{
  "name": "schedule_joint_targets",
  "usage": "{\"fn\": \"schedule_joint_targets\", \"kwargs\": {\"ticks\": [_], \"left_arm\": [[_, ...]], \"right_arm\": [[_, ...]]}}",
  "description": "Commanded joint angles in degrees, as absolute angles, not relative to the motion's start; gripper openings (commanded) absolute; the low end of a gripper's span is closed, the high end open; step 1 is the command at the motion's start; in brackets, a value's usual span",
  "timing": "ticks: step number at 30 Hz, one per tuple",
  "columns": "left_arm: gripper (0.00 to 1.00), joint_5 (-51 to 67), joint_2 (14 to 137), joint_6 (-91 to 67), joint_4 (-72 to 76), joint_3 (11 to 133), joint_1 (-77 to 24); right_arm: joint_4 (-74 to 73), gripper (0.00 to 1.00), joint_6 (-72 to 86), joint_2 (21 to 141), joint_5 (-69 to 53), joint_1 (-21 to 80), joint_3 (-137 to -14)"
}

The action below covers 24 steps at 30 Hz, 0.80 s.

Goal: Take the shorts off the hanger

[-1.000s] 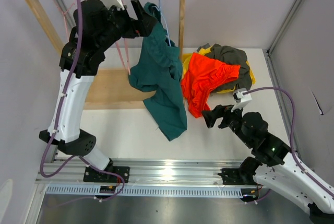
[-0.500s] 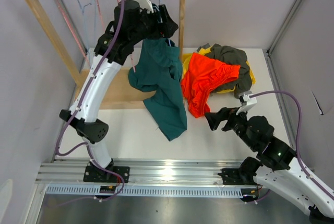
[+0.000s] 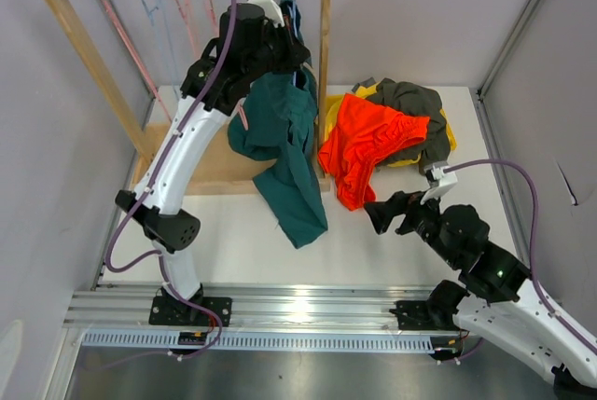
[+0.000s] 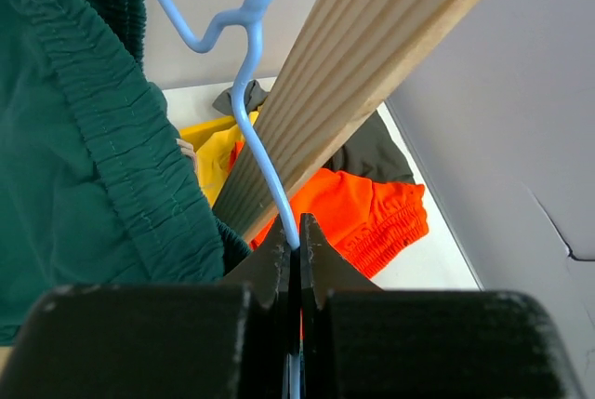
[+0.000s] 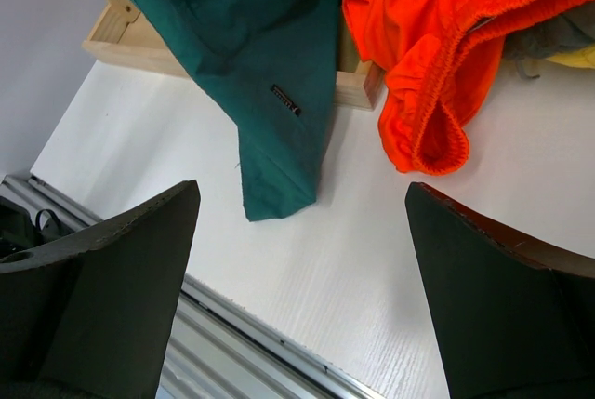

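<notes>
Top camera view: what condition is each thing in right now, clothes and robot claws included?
teal shorts, hanging up by the blue hanger
blue hanger, pinched by the left gripper
left gripper, jaws shut
right gripper, jaws open, empty
orange shorts, crumpled on the table
olive shorts, heaped behind the orange
yellow shorts, mostly buried

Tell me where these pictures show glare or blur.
Top external: bright glare on the metal rail, elsewhere even light. Left wrist: the left gripper, shut on the blue hanger, is dark and soft. Right wrist: the open right gripper shows dark, sharp-edged fingers; the teal shorts are sharp.
</notes>
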<state>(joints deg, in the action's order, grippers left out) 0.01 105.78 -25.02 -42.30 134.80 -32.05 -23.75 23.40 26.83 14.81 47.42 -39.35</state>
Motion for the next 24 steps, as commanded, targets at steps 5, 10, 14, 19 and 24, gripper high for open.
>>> {"fn": "schedule_joint_targets", "kwargs": {"ticks": [5, 10, 14, 19, 24], "left_arm": [[0.0, -0.9, 100.2, -25.4, -39.2, 141.2, -33.2], [0.0, -0.8, 98.9, -25.2, -39.5, 141.9, -33.2], [0.0, -0.7, 97.9, -25.5, -40.0, 141.3, -33.2], [0.0, -0.4, 95.5, -26.2, -39.3, 138.7, -33.3], [0.0, -0.4, 91.8, -26.5, -39.2, 136.1, -33.2]], "right_arm": [[-16.8, 0.99, 17.8, 40.8, 13.3, 52.5, -53.4], [-14.4, 0.99, 12.8, 52.0, 20.1, 62.0, -64.7], [-10.7, 0.99, 11.4, 61.1, 20.5, 65.4, -72.0], [-5.6, 0.99, 11.3, 68.7, 20.3, 66.9, -75.5], [-1.2, 0.99, 9.0, 75.0, 22.1, 66.6, -77.3]]}}
